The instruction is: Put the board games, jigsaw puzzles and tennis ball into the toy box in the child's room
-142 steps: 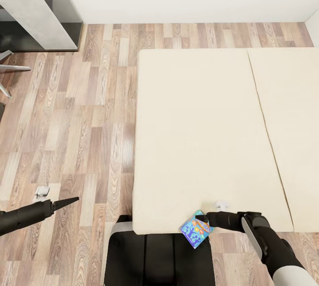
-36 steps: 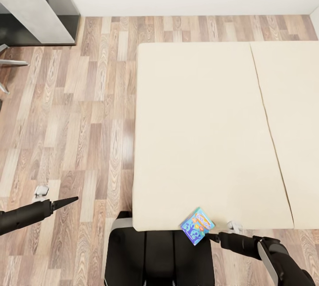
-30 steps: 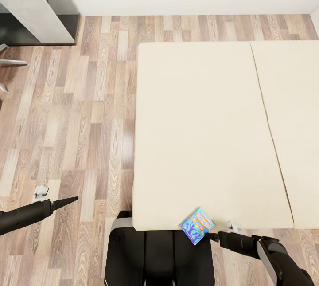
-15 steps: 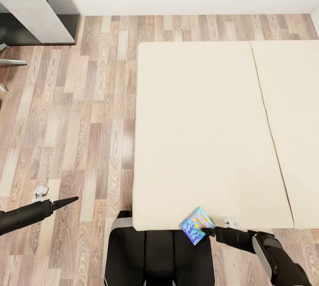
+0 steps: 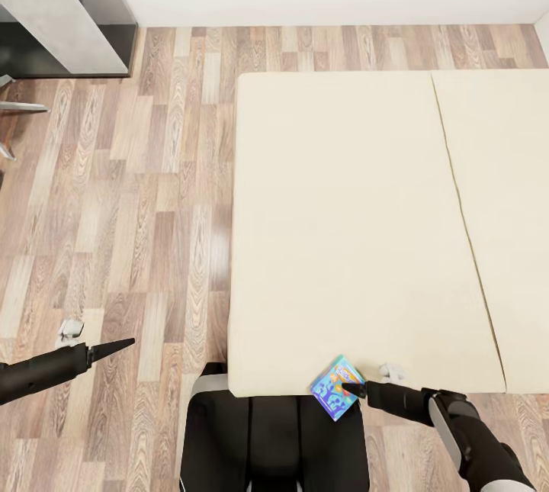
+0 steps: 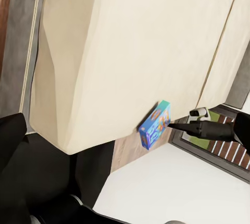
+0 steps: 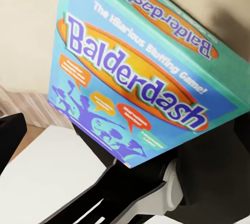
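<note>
Sitting half off the near edge of the bed [image 5: 335, 233] is the blue Balderdash box [image 5: 336, 387], and the right gripper [image 5: 355, 389] has its tip right at the box's side, though I can't tell if the fingers are actually clamped on it. Left gripper [image 5: 122, 344] hangs over the wood floor [image 5: 137, 194] well away, fingers spread wide open.

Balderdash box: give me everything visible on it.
The Balderdash box is a small flat printed carton with teal edges, a blue face, an orange oval holding the purple title, purple silhouettes and coloured speech bubbles. It lies turned diagonally at the near edge of the beige bed, one corner overhanging it. The right hand is at its right side; whether it grips cannot be told.
</note>
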Motion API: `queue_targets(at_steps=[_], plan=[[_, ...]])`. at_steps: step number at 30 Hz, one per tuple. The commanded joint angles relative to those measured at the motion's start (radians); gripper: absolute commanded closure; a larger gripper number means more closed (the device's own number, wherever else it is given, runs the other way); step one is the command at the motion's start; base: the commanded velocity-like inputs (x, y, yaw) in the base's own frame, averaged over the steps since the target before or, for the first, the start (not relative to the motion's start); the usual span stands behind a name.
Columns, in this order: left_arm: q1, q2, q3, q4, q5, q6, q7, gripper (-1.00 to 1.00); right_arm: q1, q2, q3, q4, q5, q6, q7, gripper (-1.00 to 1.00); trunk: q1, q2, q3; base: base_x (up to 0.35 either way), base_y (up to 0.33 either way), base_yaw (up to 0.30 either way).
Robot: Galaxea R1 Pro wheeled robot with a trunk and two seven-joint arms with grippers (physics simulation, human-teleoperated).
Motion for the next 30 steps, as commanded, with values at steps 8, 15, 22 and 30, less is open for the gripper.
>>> queue_targets(at_steps=[8,15,22,30], plan=[[0.0,0.0,0.0,0.0,0.001,0.01,-0.003,-1.0,-0.001,0.002,-0.001,0.0,-0.008,0.009,0.0,-1.0,0.001,-0.001,-0.003,0.0,0.0,0.0],[0.0,0.001,0.0,0.0,0.001,0.01,-0.003,-1.0,-0.002,0.002,-0.001,0.0,-0.008,0.009,0.0,-1.0,0.001,-0.001,-0.008,0.0,0.0,0.0],[0.0,0.002,0.0,0.0,0.001,0.01,-0.003,-1.0,-0.001,0.002,-0.001,0.001,-0.007,0.009,0.0,-1.0,0.001,-0.001,-0.011,0.0,0.0,0.0],[0.0,0.002,0.0,0.0,0.001,0.01,-0.003,-1.0,-0.001,0.002,-0.001,0.005,-0.005,0.009,0.0,-1.0,0.001,-0.001,-0.012,0.0,0.0,0.0]])
